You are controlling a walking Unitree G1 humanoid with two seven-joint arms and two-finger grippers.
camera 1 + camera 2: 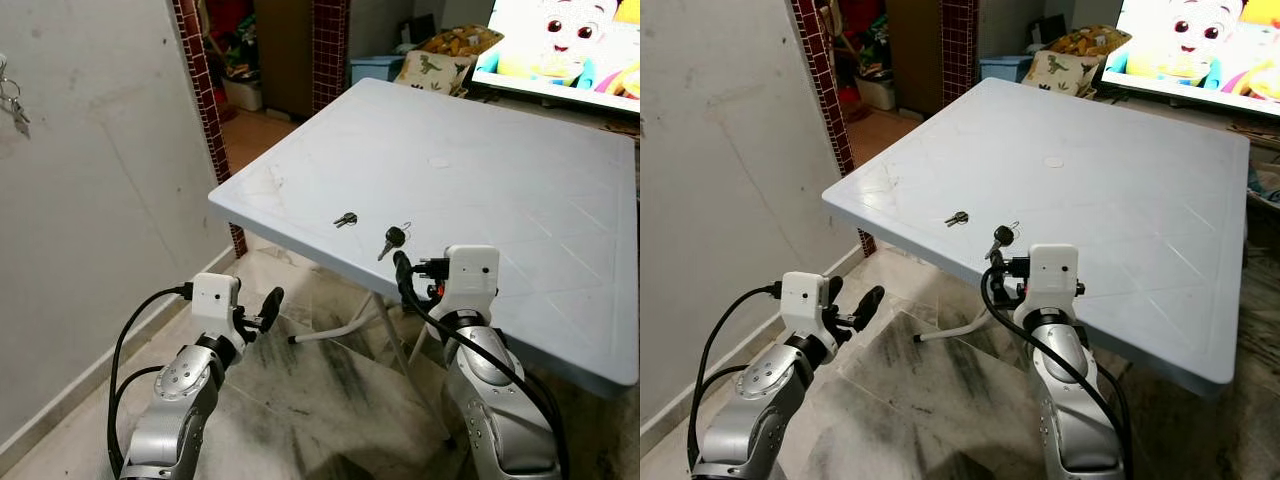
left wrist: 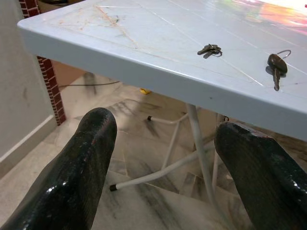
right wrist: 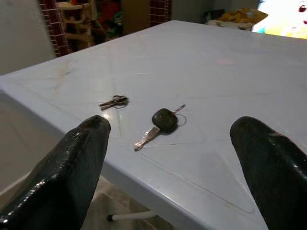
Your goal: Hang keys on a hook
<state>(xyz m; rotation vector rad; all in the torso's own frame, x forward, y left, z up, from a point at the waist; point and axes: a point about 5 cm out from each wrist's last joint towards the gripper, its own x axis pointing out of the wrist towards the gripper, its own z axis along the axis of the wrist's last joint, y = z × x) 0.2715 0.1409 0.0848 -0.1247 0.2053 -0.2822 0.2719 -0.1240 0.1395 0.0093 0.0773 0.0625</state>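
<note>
2 sets of keys wait on the table, neither yet grasped.

At the far left, on the wall, a bunch of keys (image 1: 14, 105) is seen hanging already, so the hook is judged to be there, though the hook itself cannot be made out. The left gripper (image 1: 262, 310) is held low beside the table's near corner, just above the height of the table (image 1: 480, 170) top, its fingers spread and empty. On the table near that edge a small key bunch (image 1: 345, 219) lies flat, and just beside it a black-headed key (image 1: 392, 240) with a thin ring. The right gripper (image 3: 177, 158) is poised at the edge, lined up with the black-headed key, fingers wide apart and empty. For a sound pick, the thick black head should be pinched rather than the flat blade, so that the ring is left free for the hook.
</note>
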